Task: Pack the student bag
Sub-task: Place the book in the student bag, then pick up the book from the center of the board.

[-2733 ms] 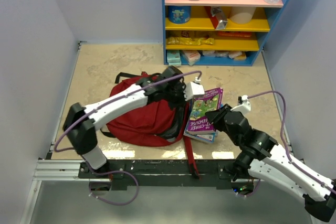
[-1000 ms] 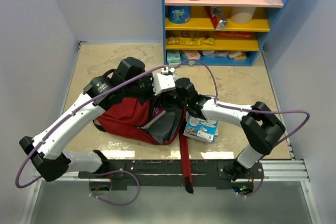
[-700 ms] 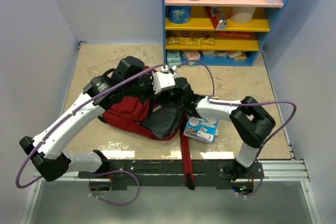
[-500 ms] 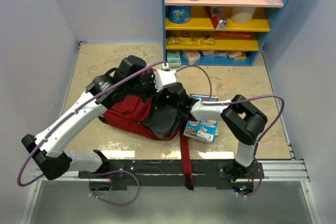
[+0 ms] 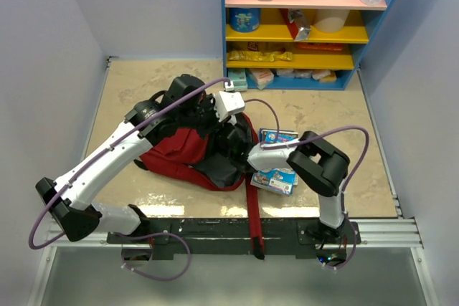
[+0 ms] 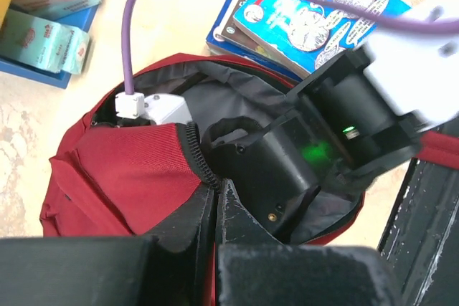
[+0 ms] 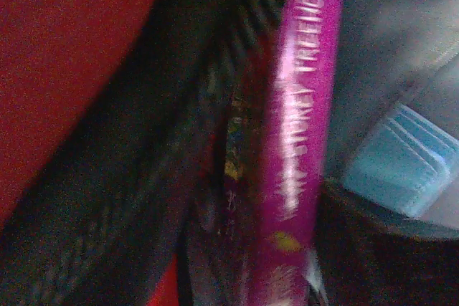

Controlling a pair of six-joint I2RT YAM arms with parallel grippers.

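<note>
The student bag is a dark-red backpack lying on the table with its mouth facing right. My left gripper is shut on the zipper edge of the bag and holds the mouth up. My right gripper reaches deep inside the opening, with its fingertips hidden by fabric. The right wrist view is blurred. It shows a magenta book spine upright inside the dark lining, close in front of the camera. Whether the right jaws still press the book does not show.
Two blue books lie stacked just right of the bag, with another behind them. The bag's red strap runs over the table's front edge. A blue shelf unit with snacks and bottles stands at the back. Tissue packets sit on its lowest shelf.
The magenta book that lay beside the bag is now inside it. My right arm has folded and pushed further into the opening. My left gripper has kept hold of the zipper edge.
</note>
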